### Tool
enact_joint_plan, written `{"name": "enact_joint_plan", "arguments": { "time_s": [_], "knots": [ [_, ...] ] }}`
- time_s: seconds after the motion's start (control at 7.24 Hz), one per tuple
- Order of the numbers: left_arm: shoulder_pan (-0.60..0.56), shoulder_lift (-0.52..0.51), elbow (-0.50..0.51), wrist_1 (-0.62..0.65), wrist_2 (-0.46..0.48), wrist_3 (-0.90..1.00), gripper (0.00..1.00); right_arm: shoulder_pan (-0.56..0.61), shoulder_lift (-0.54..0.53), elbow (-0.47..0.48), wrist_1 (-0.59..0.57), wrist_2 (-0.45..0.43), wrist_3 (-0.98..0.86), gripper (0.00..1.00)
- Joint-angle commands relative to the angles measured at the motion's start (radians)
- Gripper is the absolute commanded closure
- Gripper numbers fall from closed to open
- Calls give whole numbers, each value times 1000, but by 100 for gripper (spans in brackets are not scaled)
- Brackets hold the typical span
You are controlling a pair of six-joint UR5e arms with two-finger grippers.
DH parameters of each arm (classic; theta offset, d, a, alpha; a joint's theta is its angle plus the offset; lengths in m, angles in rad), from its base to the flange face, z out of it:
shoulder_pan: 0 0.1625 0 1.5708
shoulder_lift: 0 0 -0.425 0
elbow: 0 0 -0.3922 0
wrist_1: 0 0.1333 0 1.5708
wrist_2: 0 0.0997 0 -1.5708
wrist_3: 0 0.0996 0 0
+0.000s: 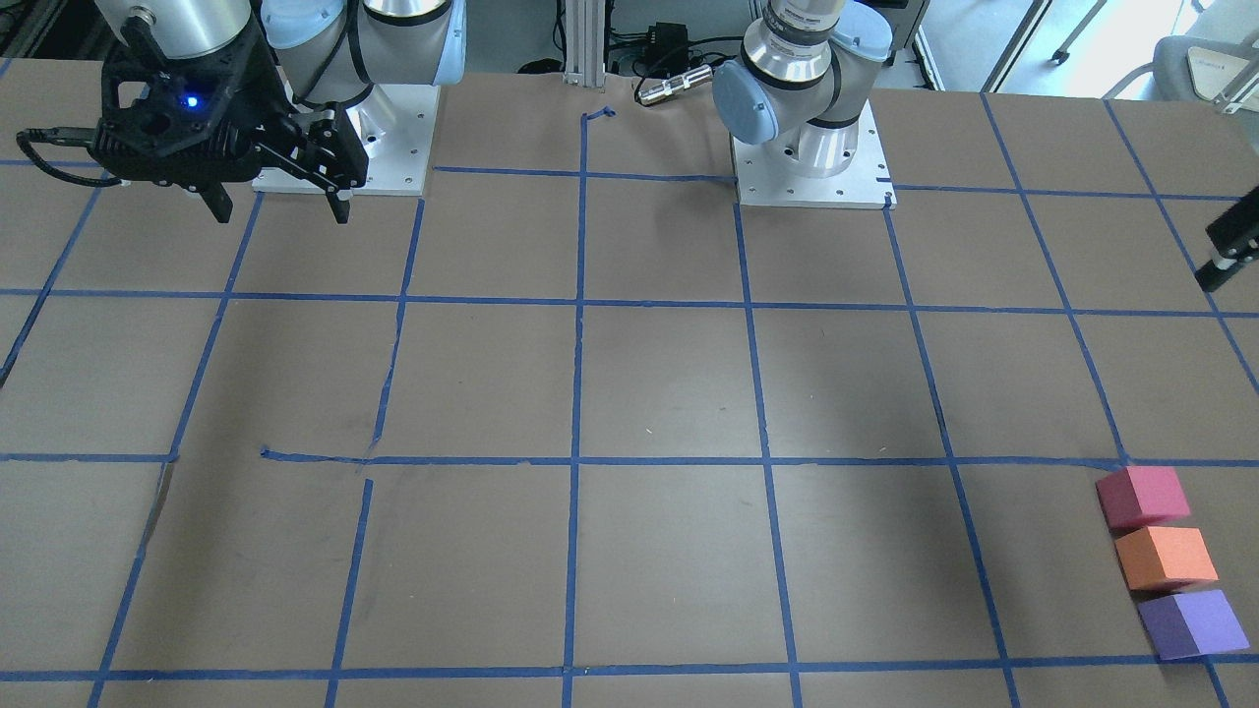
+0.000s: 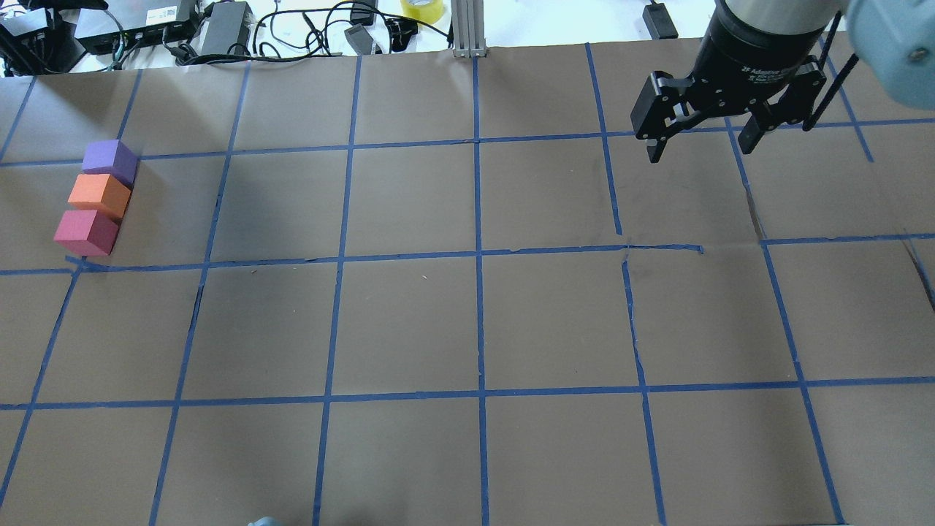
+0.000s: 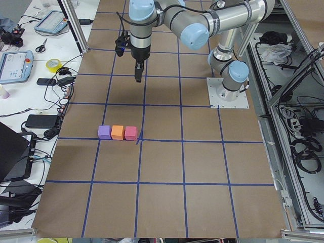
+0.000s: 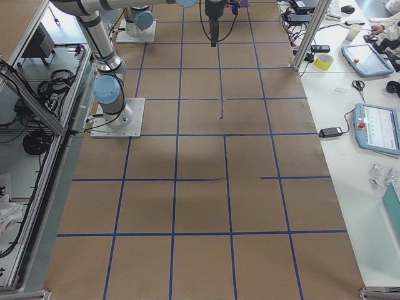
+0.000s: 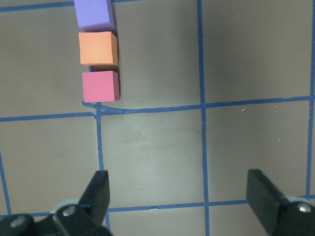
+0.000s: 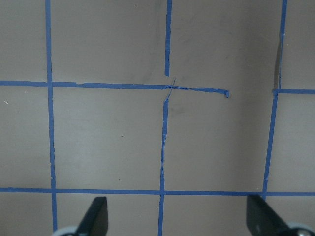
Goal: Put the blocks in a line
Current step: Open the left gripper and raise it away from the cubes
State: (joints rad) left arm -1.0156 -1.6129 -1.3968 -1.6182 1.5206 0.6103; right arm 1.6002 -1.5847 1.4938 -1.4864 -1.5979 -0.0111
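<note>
Crossing brown paper (image 2: 409, 321), blue tape (image 2: 481, 393) forms squares.

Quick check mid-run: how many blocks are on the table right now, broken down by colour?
Purple block: 1
Orange block: 1
Pinkish-red block: 1
Total: 3

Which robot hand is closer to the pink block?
Left. The left gripper hovers, jaws open, at the same end of the table as the pinkish-red block. The right gripper hangs over the opposite end.
</note>
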Motion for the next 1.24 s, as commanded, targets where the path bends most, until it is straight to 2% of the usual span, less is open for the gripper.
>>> {"name": "enact_joint_plan", "arguments": {
  "time_s": [0.0, 0.14, 0.28, 0.41, 0.69, 0.83, 1.1],
  "knots": [
    [-189, 53, -53, -11, -14, -218, 0, -2, 0, 0, 0, 0, -6, 0],
    [-353, 42, -53, 6, -8, -289, 0, -2, 0, 0, 0, 0, -10, 0],
    [-489, 33, -62, 52, 12, -437, 0, -2, 0, 0, 0, 1, -10, 0],
    [-558, 24, -73, 49, 4, -555, 0, -2, 0, 0, 0, 3, -9, 0],
    [-632, 33, -82, 38, 33, -601, 0, -2, -1, 0, 0, 1, -10, 0],
    [-639, 41, -91, 44, 87, -609, 0, 0, -1, 0, 0, 1, -9, 0],
    [-640, 28, -94, 57, 84, -624, 0, -2, 0, 0, 0, 0, -18, 0]
  ]
}}
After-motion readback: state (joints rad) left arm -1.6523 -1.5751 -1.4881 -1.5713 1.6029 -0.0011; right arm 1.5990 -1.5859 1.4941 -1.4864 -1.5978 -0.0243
